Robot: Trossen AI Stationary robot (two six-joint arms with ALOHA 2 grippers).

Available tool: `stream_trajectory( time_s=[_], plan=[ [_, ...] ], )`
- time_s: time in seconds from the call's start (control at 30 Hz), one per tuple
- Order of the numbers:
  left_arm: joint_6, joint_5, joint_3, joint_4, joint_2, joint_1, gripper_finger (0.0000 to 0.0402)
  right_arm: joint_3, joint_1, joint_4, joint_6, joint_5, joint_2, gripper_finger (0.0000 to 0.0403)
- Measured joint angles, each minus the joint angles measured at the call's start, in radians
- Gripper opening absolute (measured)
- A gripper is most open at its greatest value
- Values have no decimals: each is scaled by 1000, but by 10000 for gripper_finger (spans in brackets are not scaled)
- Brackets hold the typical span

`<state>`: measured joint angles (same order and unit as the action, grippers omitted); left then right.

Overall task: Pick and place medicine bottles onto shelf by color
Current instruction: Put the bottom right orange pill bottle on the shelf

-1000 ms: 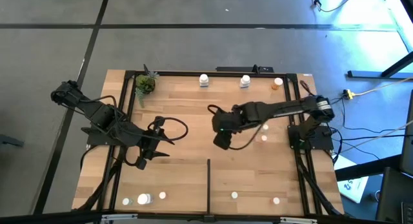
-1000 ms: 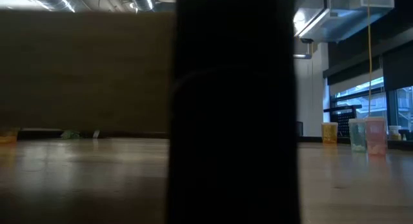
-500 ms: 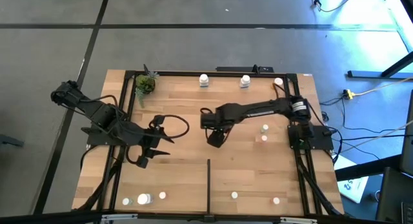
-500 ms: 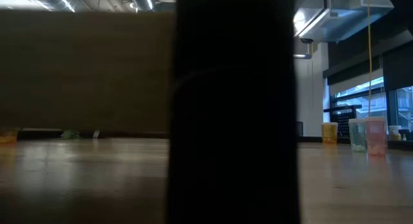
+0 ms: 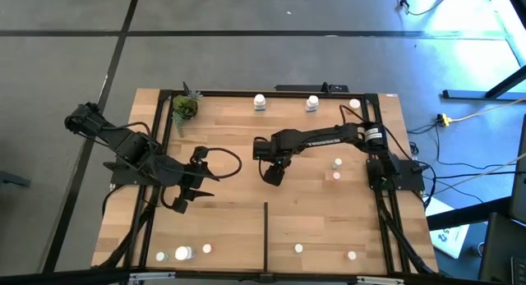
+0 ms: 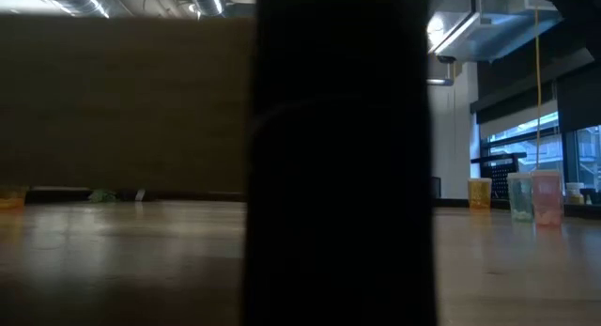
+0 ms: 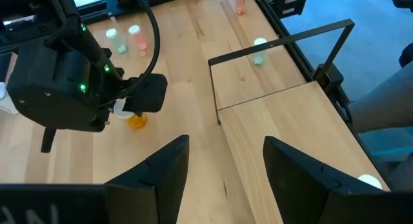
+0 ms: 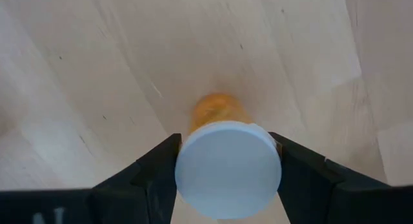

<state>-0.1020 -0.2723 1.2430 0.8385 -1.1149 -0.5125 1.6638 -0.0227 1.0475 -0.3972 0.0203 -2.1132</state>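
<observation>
Fingers of right gripper [image 8: 227, 169] clamp orange bottle [image 8: 226, 161] by its cap; left gripper [image 7: 226, 161] released; keep it upright, set down toward shelf's [image 5: 238, 125] 12 o'clock edge.

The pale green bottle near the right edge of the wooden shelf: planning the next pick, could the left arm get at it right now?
Probably not easily. The pale green bottle lies across the shelf, and the right hand, gripping the orange bottle, sits between.

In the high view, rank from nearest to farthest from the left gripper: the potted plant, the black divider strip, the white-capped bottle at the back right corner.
Measured from the left gripper:
1. Black divider strip, front centre of the shelf.
2. Potted plant, back left corner.
3. White-capped bottle, back right corner, clearly farthest.
</observation>
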Motion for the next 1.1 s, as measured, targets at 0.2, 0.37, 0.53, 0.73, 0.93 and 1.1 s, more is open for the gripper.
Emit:
stream_trajectory(
  time_s=[0.2,0.37,0.53,0.73,0.93,1.1],
  plan=[
    [0,0,0,0,0,0,192,0,0,-8,7,1,-2,227],
    [0,0,0,0,0,0,192,-2,0,-10,10,-3,-6,252],
    [0,0,0,0,0,0,192,-2,0,-9,15,-22,-5,263],
    [-4,0,0,-1,0,0,192,-2,1,-9,14,-22,-4,263],
    [-4,0,0,-1,0,0,192,45,1,24,17,-21,-3,264],
    [-4,0,0,-1,0,0,192,131,1,66,18,-14,-1,264]
  ],
)
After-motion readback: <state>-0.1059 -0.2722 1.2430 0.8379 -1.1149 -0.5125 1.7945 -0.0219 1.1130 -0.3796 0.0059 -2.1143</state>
